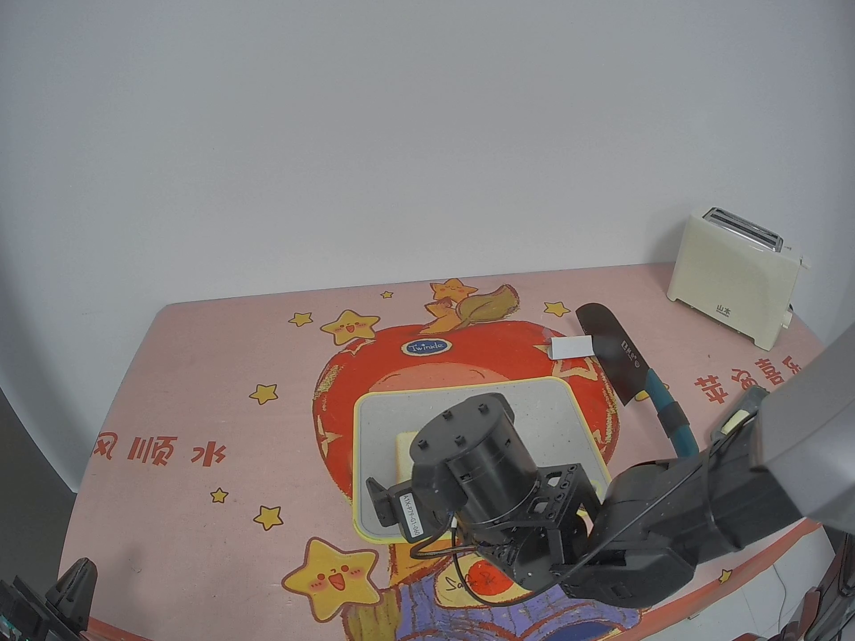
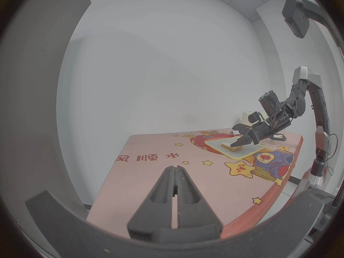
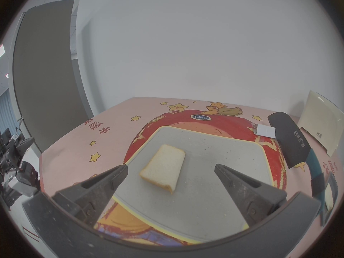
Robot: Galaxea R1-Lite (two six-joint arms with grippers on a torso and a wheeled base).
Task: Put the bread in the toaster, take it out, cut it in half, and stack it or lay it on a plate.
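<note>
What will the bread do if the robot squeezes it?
Probably squash: the bread looks pale and soft. It is a thin slice, so likely light and floppy. Lying flat on the board, it should slide, not roll.

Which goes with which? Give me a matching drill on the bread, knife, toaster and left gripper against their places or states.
1 bread
2 knife
3 toaster
4 left gripper

a shut, empty
b far right corner of the table
c on the board
d flat on the table, right of the board

Pairs: 1-c, 2-d, 3-b, 4-a
</note>
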